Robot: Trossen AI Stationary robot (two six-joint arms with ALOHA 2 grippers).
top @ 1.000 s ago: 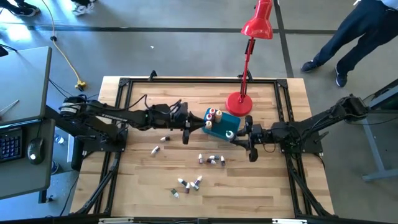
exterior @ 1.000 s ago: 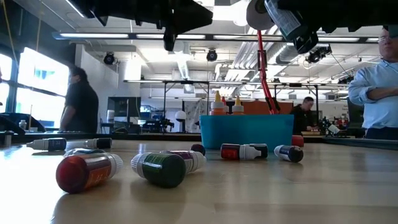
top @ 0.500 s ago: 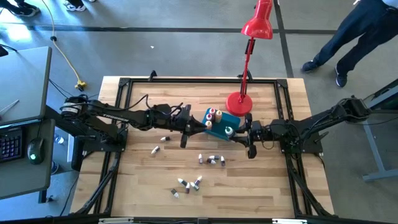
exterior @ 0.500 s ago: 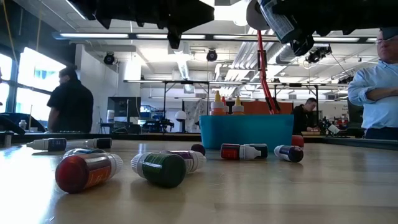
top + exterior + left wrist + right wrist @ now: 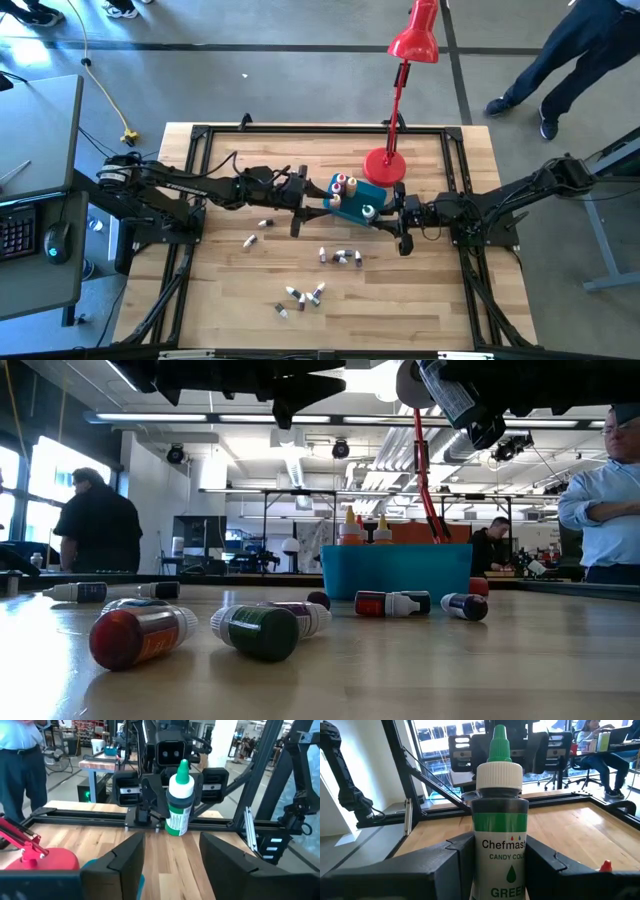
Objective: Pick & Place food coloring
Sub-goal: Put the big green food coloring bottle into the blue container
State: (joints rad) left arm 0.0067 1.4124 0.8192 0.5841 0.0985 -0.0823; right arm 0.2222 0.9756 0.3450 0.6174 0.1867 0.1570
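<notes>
My right gripper (image 5: 497,851) is shut on a green food coloring bottle (image 5: 500,820) with a white collar and a green pointed cap. It holds the bottle over the right end of the teal tub (image 5: 374,192). My left gripper (image 5: 172,851) hovers open at the tub's left end (image 5: 303,207) with nothing between its fingers, and it faces the held bottle (image 5: 178,805). Four bottles (image 5: 345,185) stand in the tub with their caps up. Several more bottles (image 5: 340,257) lie on their sides on the table, nearer the front edge. My right gripper pinches the green bottle's labelled body (image 5: 482,852) between its two fingers, one on each side. The fingers come in roughly level from the table's right. The bottle is cap up, lifted clear above the tub, and in the low view (image 5: 458,400) its top leans toward the table's left.
The red desk lamp's base (image 5: 383,167) stands just behind the tub, and its stem rises beside the held bottle. Loose bottles (image 5: 140,635) lie in clusters toward the near edge (image 5: 300,295) and at the left (image 5: 262,223). People stand in the room beyond the table (image 5: 610,490).
My left gripper has opened: in the low view its single downward tip has spread apart. I see nothing fall from it. My right gripper has kept hold of the green bottle over the tub.
</notes>
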